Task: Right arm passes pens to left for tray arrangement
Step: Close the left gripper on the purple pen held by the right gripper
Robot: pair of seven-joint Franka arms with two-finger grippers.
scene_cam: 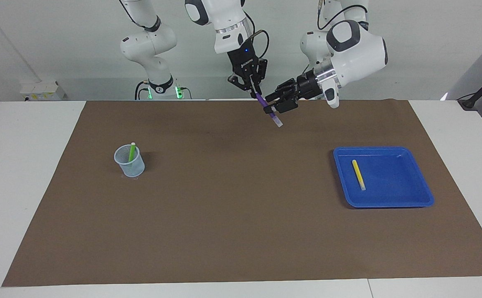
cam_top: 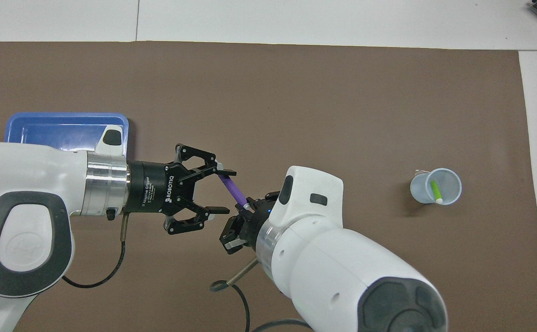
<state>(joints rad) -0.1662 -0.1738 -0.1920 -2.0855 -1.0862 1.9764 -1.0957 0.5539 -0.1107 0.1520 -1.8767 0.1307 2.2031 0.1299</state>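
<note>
Right hand (cam_top: 245,210) pinches the purple pen (cam_top: 232,186), whose tip lies between the left hand's (cam_top: 220,191) spread fingers.

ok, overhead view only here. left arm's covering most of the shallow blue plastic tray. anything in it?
Observer: Yes. One slim yellow marker pen lies flat in the blue tray, alone.
Operator: purple one, is it off the table?
Observer: Yes. The slim purple marker pen hangs tilted in the air over the brown mat, with the right gripper shut on its upper end.
Operator: left got it?
Observer: Not closed. The left gripper is open around the pen's lower half, and the pale tip pokes out below it.
</note>
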